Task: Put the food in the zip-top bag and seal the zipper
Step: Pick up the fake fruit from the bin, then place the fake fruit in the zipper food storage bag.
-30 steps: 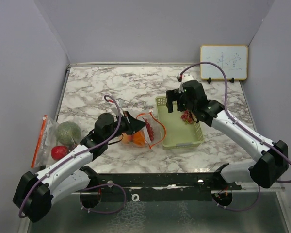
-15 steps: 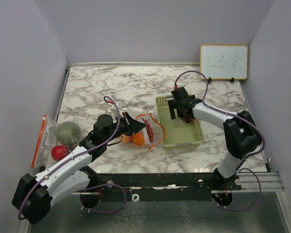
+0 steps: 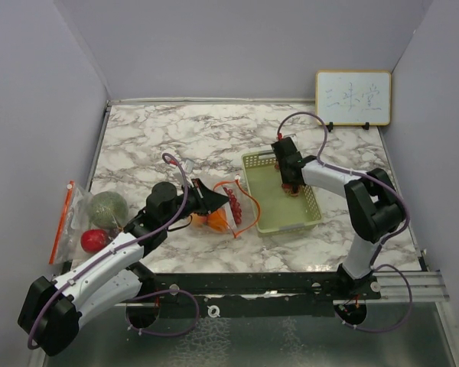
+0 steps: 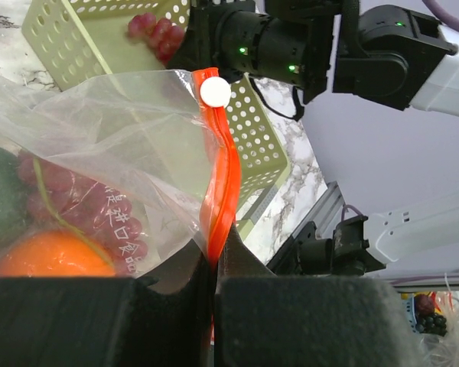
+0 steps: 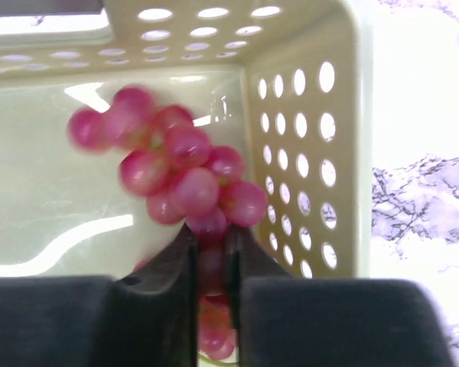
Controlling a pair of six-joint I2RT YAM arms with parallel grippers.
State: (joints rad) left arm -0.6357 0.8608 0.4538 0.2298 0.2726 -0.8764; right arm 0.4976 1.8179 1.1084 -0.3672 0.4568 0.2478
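Note:
The clear zip-top bag (image 3: 231, 205) with an orange zipper (image 4: 222, 176) and a white slider (image 4: 215, 92) lies left of the pale green tray (image 3: 268, 218). Inside the bag are an orange fruit (image 4: 53, 256) and red grapes (image 4: 69, 199). My left gripper (image 4: 213, 260) is shut on the zipper strip and holds the bag's mouth up. In the tray lies a bunch of red grapes (image 5: 176, 168). My right gripper (image 5: 211, 248) is down in the tray (image 3: 291, 182), shut on the near end of that bunch.
A second clear bag with an orange zipper (image 3: 61, 222) lies at the table's left edge, with a grey-green melon (image 3: 107, 208) and a red fruit (image 3: 93, 240) at it. A whiteboard (image 3: 353, 97) leans on the back right wall. The perforated tray wall (image 5: 306, 153) stands just right of the grapes.
My right arm came down into the tray, and its gripper went from wide open to shut on the grapes. The left gripper stayed where it was, holding the zipper.

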